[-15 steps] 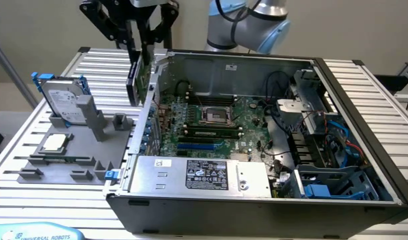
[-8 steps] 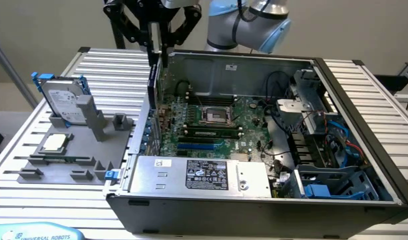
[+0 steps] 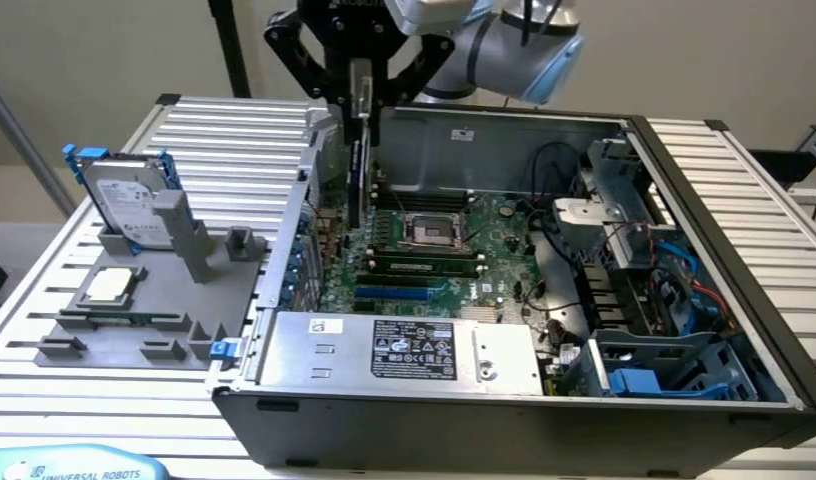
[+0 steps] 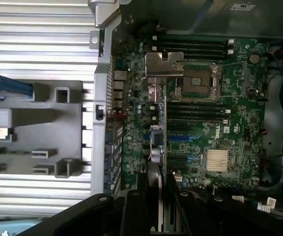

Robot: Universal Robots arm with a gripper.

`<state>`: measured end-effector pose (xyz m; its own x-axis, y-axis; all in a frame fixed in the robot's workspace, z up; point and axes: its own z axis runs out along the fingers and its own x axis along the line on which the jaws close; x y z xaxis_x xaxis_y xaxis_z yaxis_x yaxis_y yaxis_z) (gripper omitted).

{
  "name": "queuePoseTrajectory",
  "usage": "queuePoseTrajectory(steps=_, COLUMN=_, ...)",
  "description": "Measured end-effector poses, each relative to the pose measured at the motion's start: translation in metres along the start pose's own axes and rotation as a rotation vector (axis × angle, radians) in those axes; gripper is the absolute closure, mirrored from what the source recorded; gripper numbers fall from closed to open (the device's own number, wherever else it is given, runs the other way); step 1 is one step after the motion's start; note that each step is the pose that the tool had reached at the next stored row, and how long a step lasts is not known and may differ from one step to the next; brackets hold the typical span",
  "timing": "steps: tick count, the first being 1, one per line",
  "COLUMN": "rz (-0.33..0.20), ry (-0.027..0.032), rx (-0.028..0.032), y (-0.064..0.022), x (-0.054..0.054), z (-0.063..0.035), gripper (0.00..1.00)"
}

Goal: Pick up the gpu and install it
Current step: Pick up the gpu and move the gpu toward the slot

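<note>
Exterior view is showing the gripper (image 3: 361, 95) clamping the gpu (image 3: 356, 165) edge-down over the motherboard (image 3: 435, 270) inside the open computer case (image 3: 448, 430) (pickup apparently done). Seating is looking unfinished, and I cannot tell whether the card is touching the board.

gripper (image 4: 155, 201) clamped on gpu (image 4: 163, 147), card seen edge-on | over green motherboard (image 4: 235, 123) inside open case (image 4: 101, 162) | seems turned crosswise to expansion slots (image 4: 186, 146), seating unclear | grey fixture tray (image 4: 43, 118) outside case wall
</note>
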<state>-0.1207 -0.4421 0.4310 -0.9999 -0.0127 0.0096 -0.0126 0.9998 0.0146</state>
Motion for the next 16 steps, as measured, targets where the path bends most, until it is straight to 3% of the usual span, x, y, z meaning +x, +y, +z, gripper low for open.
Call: queuePoseTrajectory(steps=16, rz=0.000, ry=0.0002, rx=0.0046, y=0.0128, x=-0.073, z=0.0286, gripper=0.73)
